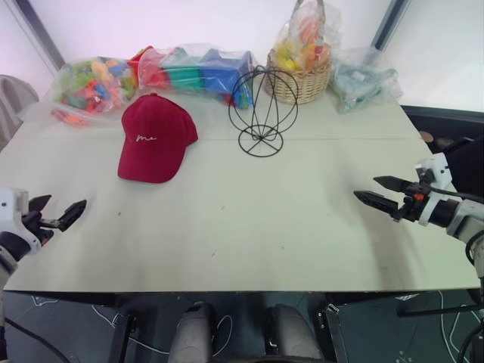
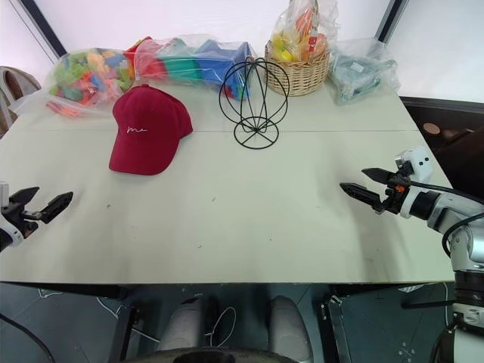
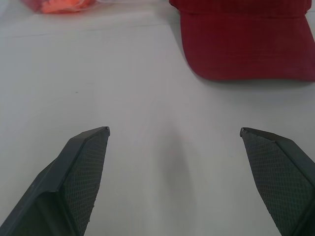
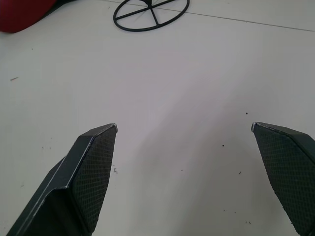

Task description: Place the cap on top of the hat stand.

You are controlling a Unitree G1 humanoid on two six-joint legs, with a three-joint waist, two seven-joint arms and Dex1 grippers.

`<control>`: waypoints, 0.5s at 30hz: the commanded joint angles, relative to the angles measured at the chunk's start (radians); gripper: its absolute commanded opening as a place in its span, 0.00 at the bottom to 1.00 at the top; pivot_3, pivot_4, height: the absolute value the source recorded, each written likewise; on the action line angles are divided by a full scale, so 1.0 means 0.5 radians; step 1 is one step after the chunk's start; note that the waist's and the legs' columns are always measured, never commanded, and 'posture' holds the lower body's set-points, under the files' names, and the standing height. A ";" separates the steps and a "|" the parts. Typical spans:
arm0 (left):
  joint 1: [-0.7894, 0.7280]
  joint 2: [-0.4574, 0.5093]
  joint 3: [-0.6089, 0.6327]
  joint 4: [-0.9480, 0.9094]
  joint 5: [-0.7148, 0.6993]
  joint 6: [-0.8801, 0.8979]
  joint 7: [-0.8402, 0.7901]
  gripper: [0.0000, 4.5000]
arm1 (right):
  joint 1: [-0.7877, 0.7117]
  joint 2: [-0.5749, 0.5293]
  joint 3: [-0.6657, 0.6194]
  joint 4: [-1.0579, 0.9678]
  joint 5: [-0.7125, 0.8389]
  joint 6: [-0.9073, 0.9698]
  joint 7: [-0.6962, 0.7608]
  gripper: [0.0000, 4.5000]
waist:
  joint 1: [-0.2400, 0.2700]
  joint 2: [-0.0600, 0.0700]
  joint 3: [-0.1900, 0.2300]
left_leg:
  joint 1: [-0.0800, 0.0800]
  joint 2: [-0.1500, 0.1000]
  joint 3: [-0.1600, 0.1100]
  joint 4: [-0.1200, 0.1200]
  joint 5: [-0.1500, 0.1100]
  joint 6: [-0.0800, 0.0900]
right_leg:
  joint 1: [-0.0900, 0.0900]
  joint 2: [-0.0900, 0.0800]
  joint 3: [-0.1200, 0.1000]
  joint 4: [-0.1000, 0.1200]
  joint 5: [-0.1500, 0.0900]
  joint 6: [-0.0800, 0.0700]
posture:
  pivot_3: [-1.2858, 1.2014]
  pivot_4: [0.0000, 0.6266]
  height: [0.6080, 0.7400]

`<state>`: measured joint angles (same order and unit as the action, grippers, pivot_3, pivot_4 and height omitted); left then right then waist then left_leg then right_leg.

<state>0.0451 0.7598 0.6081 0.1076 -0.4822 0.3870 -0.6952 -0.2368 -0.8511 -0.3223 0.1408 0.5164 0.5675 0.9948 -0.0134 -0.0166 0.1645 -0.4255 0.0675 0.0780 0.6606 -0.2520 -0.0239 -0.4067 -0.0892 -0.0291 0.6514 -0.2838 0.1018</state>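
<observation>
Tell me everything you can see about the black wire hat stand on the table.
The hat stand is thin black wire: a head-shaped globe of loops on a short stem over a round spoked base. It stands upright and bare on the white table, right of the cap and apart from it, in front of the wicker basket. Nothing grips it.

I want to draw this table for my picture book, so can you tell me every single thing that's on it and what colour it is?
cap: one, dark red with small white writing, lying flat on the table's left side.
hat stand: one, black wire, upright, right of the cap, bare.
table: one, pale grey-white.
wicker basket: one, tan, far edge behind the stand, with colourful items in plastic.
bags of toys: two, clear plastic with bright pieces, far left edge.
bag: one, clear with teal contents, far right.
left gripper: black fingers open, near left edge.
right gripper: black fingers open, near right edge.
</observation>
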 commanded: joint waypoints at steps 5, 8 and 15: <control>-0.016 0.003 0.022 -0.031 -0.027 -0.007 -0.007 0.99 | -0.031 -0.030 -0.051 -0.053 0.024 -0.003 -0.009 1.00 | 0.000 0.000 0.000 | 0.000 0.000 0.000 0.000 0.000 0.000 | 0.000 0.000 0.000 0.000 0.000 0.000 | 0.52 0.24 1.00; -0.019 0.005 0.020 -0.021 -0.023 -0.015 -0.004 0.99 | -0.027 -0.029 -0.055 -0.070 0.032 0.007 -0.015 1.00 | 0.000 0.000 0.000 | 0.000 0.000 0.000 0.000 0.000 0.000 | 0.000 0.000 0.000 0.000 0.000 0.000 | 0.52 0.24 1.00; -0.035 0.003 0.015 -0.002 -0.017 -0.029 -0.003 0.99 | -0.034 -0.027 -0.054 -0.085 0.035 0.016 -0.028 1.00 | 0.000 0.000 0.000 | 0.000 0.000 0.000 0.000 0.000 0.000 | 0.000 0.000 0.000 0.000 0.000 0.000 | 0.52 0.24 1.00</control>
<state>0.0350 0.7587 0.6056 0.1131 -0.4879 0.3863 -0.6953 -0.2375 -0.8510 -0.3223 0.1367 0.5189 0.5795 0.9822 -0.0133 -0.0166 0.1645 -0.4255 0.0675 0.0780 0.6607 -0.2520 -0.0239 -0.4067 -0.0891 -0.0290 0.6514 -0.2837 0.1019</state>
